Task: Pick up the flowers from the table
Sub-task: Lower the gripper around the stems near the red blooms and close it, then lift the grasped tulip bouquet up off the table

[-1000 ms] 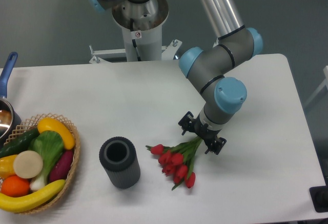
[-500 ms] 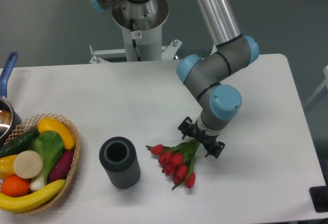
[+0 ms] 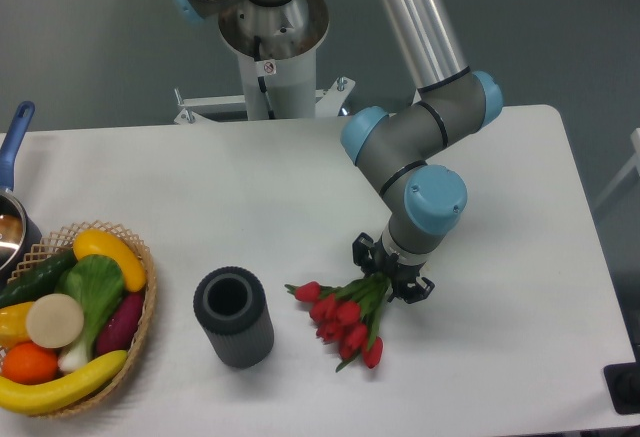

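Gripper (image 3: 391, 274) with fingers straddling the green stems of the tulip bunch (image 3: 344, 315), closure indiscernible; light, limp, crushable flowers, best grasped at the stems.

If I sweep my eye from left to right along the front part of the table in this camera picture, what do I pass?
Wicker basket of fruit and vegetables → dark grey cylinder standing upright → red flowers lying on the white table → the arm's tool over the flowers' green stems.
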Robot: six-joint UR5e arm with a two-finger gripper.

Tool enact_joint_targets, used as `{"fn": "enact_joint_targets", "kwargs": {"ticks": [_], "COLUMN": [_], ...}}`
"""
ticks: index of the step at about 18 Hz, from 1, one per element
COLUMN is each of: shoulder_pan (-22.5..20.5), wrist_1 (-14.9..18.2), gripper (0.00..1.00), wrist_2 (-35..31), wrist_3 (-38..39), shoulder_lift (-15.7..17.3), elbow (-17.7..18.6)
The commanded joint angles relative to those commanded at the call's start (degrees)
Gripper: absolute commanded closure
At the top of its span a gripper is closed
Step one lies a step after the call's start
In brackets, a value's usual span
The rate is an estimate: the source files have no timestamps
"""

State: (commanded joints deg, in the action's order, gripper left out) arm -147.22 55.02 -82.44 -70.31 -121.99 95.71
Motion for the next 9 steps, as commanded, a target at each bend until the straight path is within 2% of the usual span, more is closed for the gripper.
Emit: {"fn": "enact_joint_targets", "kwargs": {"ticks": [1, 5, 9], "shoulder_pan": [0.0, 0.0, 0.0], "wrist_1": [0.0, 0.3, 0.4], "gripper": [0.58, 0.7, 0.75], "wrist_2": [0.1, 0.1, 0.4], "wrist_3": [0.0, 0.1, 0.2], "shoulder_lift": [0.2, 0.4, 1.4], "elbow": [0.1, 0.2, 0.8]}}
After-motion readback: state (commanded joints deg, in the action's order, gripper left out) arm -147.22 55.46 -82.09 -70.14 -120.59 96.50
